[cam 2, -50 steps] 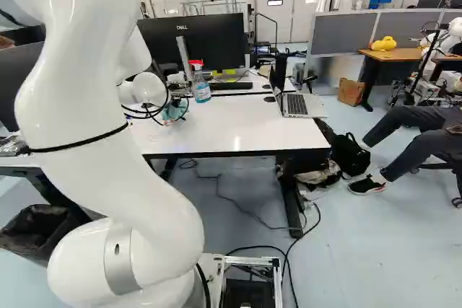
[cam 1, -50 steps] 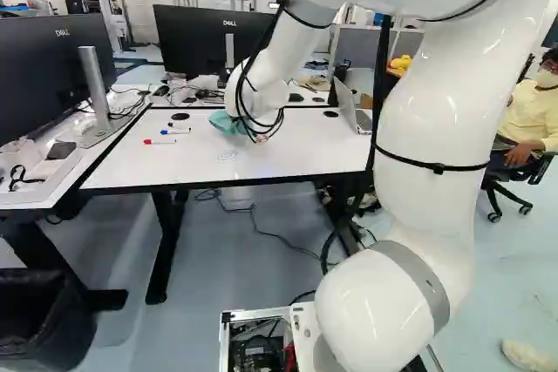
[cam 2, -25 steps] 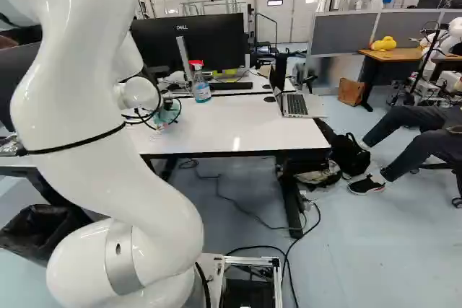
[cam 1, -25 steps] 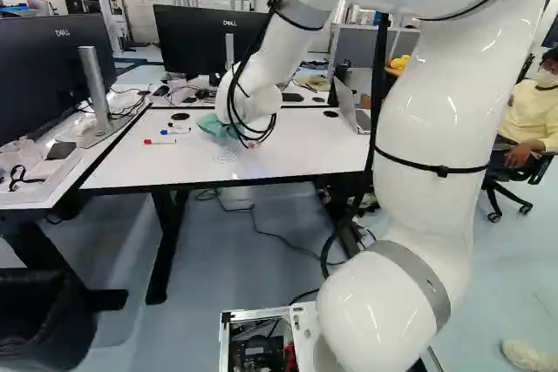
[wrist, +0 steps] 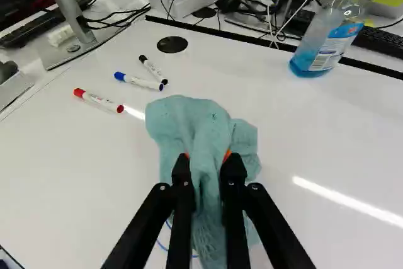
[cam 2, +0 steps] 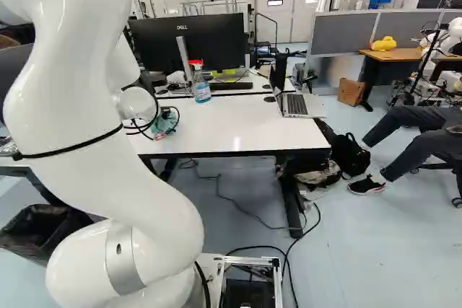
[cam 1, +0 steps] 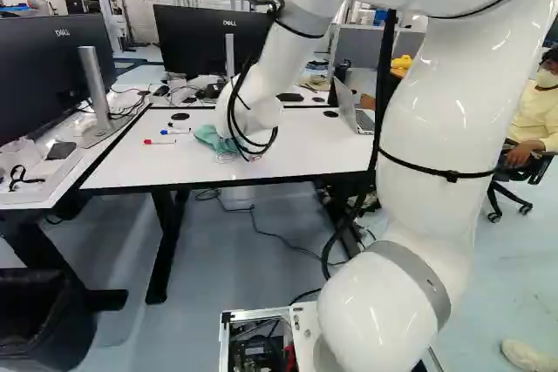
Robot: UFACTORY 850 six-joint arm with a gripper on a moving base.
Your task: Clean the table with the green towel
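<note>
Gripper at work: you have it clamped on the green towel, cloth bunched between both fingers, folds spreading out on either side. Towel located on the white table, left of the table's middle, lying on the surface.

Layout, left to right, for your log. Near left, you have a black bin on the floor; beyond it, a large monitor on the adjoining desk. On the table, left of the towel, you have three markers: the red marker leftmost, then the blue marker, then the black marker, slightly farther off. The latter two lie close together at their right ends. Beyond them, note a black round disc. Partly under the towel, you can see a thin blue curved line on the tabletop. Right of the towel and farther back, your spray bottle stands upright, blue liquid inside. Far right, you have an open laptop.
</note>
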